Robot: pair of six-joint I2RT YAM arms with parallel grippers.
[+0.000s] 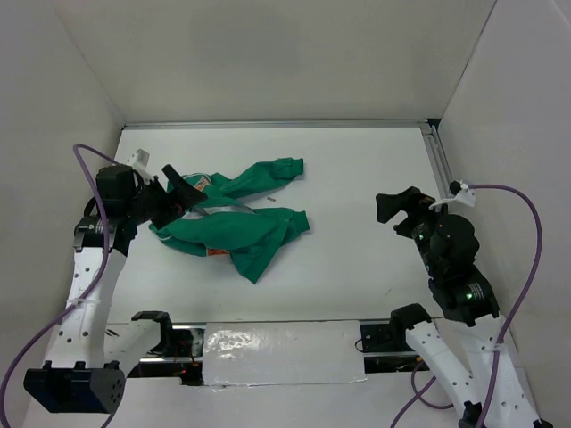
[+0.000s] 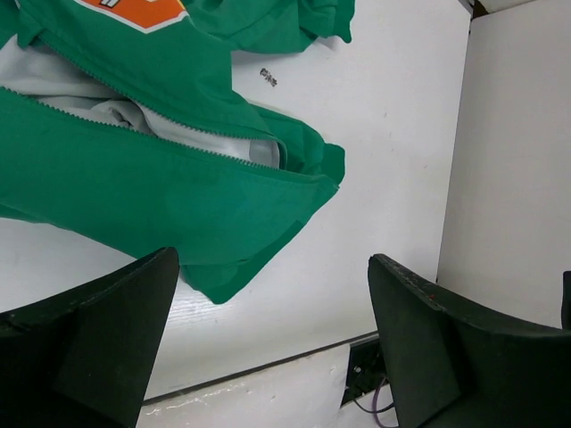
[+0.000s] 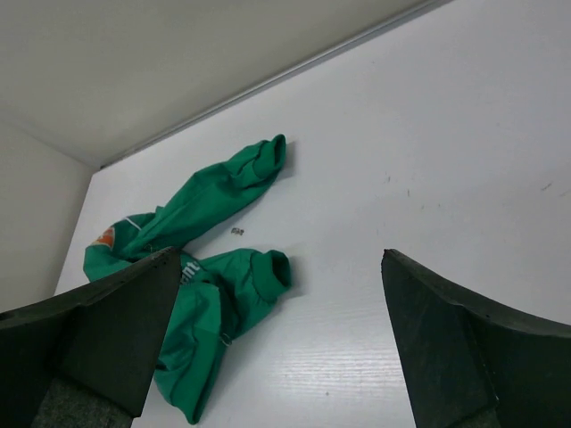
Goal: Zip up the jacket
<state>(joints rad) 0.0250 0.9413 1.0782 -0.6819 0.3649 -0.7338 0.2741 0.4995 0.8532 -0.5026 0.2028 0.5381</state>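
Left arm (image 1: 87, 276): you have white-shelled links with black joint housings, at 8 o'clock in the top view.
Right arm (image 1: 455, 267): black upper housings on white lower links, at 4 o'clock.
Green light (image 1: 470, 292): a small glowing dot on the right arm's black joint.
Purple cables (image 1: 526, 259): one thin looping lead per arm.
Left gripper (image 1: 183, 194): black, angular.
Right gripper (image 1: 389, 214): black, with matte, wedge-shaped fingers (image 3: 98, 330).

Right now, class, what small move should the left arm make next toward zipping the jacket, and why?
Probably lower the left gripper onto the jacket, at its front edge beside the zipper, and pinch it. The jacket lies crumpled and unzipped with grey lining showing. This open gripper hovers high above it, and the right gripper is open well off to the side.
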